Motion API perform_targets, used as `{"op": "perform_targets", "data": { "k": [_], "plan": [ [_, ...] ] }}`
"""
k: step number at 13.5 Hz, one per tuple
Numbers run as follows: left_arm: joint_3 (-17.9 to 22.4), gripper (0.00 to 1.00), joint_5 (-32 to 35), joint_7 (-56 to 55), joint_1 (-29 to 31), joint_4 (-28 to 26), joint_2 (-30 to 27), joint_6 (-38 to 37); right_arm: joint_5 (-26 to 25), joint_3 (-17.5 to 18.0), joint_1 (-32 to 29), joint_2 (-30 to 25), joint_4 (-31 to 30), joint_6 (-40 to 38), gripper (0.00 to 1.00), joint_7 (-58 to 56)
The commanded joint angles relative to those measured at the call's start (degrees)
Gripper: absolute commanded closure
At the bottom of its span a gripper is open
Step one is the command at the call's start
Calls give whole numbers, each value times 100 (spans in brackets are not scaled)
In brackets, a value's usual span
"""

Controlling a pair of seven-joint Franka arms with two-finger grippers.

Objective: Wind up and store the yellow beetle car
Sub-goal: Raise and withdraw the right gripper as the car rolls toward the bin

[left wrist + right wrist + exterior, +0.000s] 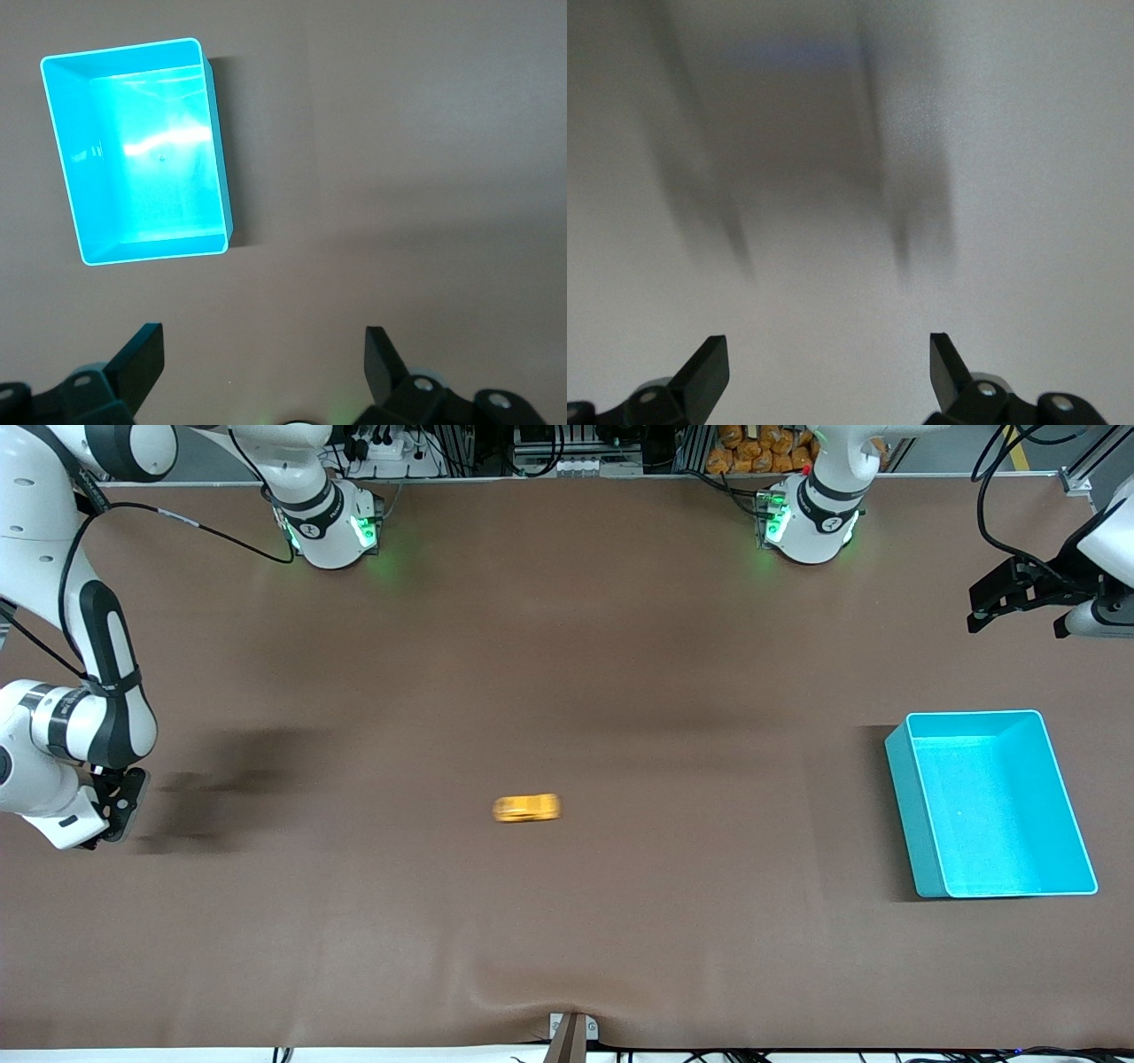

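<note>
The yellow beetle car [526, 808] sits alone on the brown table near its middle, its outline smeared. It is the front view alone that shows it. The turquoise bin [1001, 815] is empty and stands toward the left arm's end of the table. My left gripper [1019, 607] hangs open in the air farther from the front camera than the bin; its wrist view shows the bin [151, 168] and its open gripper [263, 341] with nothing in it. My right gripper [113, 810] hovers low over the right arm's end of the table, open [828, 345] above bare cloth.
Both arm bases [332, 527] [811, 522] stand along the table's back edge. A small bracket [571, 1035] juts in at the edge nearest the front camera. The right arm throws a dark shadow [230, 788] on the cloth beside it.
</note>
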Motion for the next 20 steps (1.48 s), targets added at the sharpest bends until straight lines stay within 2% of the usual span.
{"op": "perform_targets", "data": {
  "k": [1,7,14,17,20],
  "plan": [
    [1,0,-97,77,35,111,50,-1,117,84,-104,76,143,-69,0,-153],
    [19,0,-97,77,35,111,76,-1,126,84,-113,59,151,-78,0,-145],
    [36,0,-89,85,43,111,94,-1,705,84,-157,-169,187,-552,0,-153],
    [45,0,-89,77,44,111,94,-1,1502,84,-122,-634,343,-1314,0,-118],
    [62,0,-97,76,201,102,146,-1,2154,84,-78,-724,1352,-2728,0,4]
  ]
}}
